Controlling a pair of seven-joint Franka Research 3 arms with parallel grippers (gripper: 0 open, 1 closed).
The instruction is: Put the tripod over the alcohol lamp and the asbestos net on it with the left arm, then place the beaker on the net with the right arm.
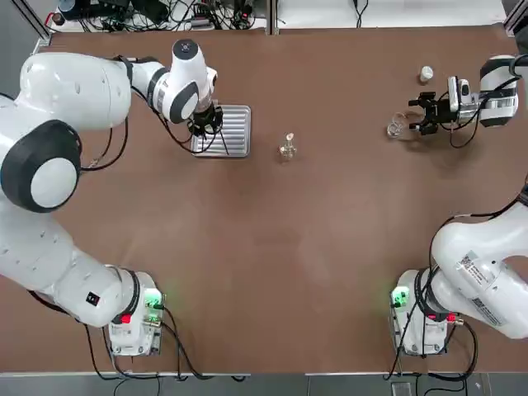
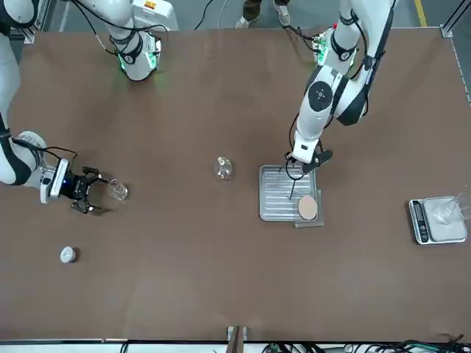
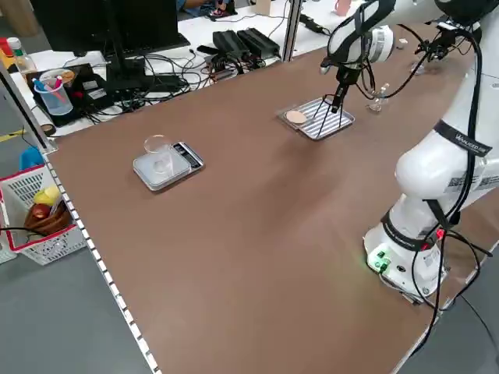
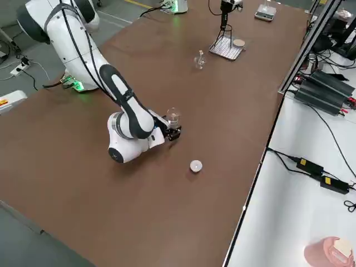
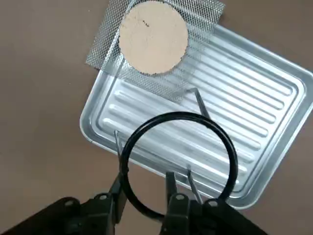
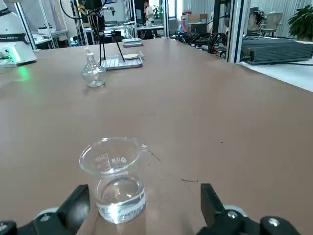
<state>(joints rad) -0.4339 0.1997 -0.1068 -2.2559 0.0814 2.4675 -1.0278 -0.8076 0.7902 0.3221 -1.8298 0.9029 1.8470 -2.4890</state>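
My left gripper (image 5: 143, 188) is closing on the rim of the tripod (image 5: 176, 115), whose black ring hangs over the ribbed silver tray (image 5: 254, 112) with its legs pointing down at it. The asbestos net (image 5: 153, 36) lies on the tray's far end, partly over the edge, also seen in the front view (image 2: 307, 208). The alcohol lamp (image 1: 288, 148) stands alone mid-table, right of the tray. My right gripper (image 1: 415, 115) is open and low at the far right. The beaker (image 6: 115, 178) stands just ahead of its fingers, untouched.
A small white-and-tan cylinder (image 1: 426, 74) stands beyond the right gripper. A scale (image 2: 438, 219) with a clear plastic cup (image 3: 158, 148) on it sits far out on the robot's left. Cables and power bricks lie past the table's far edge.
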